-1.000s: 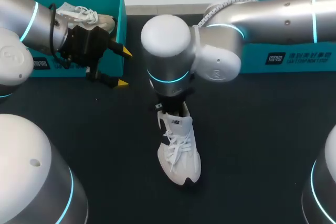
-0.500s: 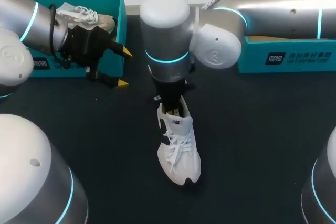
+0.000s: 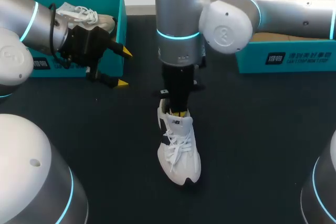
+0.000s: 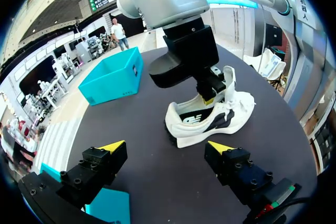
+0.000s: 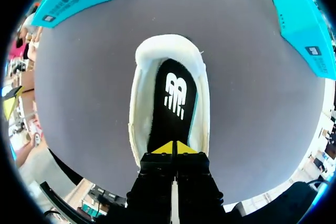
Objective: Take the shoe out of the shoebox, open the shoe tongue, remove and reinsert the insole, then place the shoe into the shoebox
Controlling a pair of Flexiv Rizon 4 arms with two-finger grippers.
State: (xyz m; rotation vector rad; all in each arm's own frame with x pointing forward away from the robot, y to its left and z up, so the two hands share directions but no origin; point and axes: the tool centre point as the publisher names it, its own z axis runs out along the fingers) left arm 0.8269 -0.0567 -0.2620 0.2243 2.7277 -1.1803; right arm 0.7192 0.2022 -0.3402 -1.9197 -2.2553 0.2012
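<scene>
A white laced shoe (image 3: 179,150) lies on the black table, toe toward me; the left wrist view shows the same shoe (image 4: 210,121) from the side. My right gripper (image 3: 180,113) points straight down into its heel opening. In the right wrist view that gripper (image 5: 173,148) is shut, its yellow tips pressed together over the black insole (image 5: 174,100) lying inside the shoe (image 5: 139,103). Whether the tips pinch the insole I cannot tell. My left gripper (image 3: 125,67) hangs open and empty beside the left shoebox (image 3: 120,27), well left of the shoe.
A second white shoe (image 3: 84,14) lies in the left teal shoebox. Another teal shoebox (image 3: 283,59) stands at the back right, under my right arm. My right gripper (image 4: 208,99) is nearer to me than my left gripper (image 4: 167,146).
My right arm's wrist and elbow have lifted and swung toward the back, standing more upright over the shoe. Its tips stay at the shoe opening. The shoe and left arm have not moved.
</scene>
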